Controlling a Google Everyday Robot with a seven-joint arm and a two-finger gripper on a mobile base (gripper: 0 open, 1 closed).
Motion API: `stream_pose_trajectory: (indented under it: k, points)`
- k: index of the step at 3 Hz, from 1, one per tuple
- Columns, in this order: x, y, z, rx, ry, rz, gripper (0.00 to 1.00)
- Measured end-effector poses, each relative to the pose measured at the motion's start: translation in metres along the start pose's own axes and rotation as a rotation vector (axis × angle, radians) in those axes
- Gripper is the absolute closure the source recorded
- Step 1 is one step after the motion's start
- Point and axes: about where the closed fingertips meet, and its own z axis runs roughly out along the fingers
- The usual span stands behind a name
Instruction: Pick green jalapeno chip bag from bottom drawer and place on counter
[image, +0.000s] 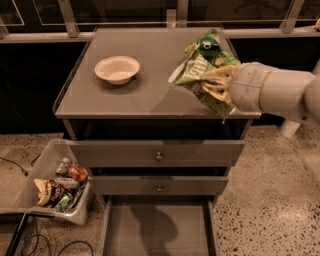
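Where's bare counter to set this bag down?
Bare counter lies between the white bowl and the gripper, which holds the green jalapeno chip bag over the right side, and along the front edge. The right rear is crowded by a brighter green bag.

Single cam, mounted high in front of the cabinet, tilted down at the counter (150, 95) mid-frame, medium range. The bottom drawer (157, 230) is cropped at the lower edge. The gripper (216, 84) sits centre-right, nearest the lens, clamped on the green jalapeno chip bag (192, 75).
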Motion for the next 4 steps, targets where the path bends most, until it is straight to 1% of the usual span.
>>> stream_pose_trajectory:
  k: [1, 2, 3, 4]
  points:
    - [0.010, -0.007, 0.047, -0.037, 0.001, 0.005, 1.00]
    - [0.006, -0.003, 0.098, -0.092, -0.010, -0.012, 1.00]
    - [0.007, 0.003, 0.143, -0.148, 0.000, -0.043, 1.00]
    - [0.031, 0.009, 0.162, -0.177, 0.057, -0.059, 1.00]
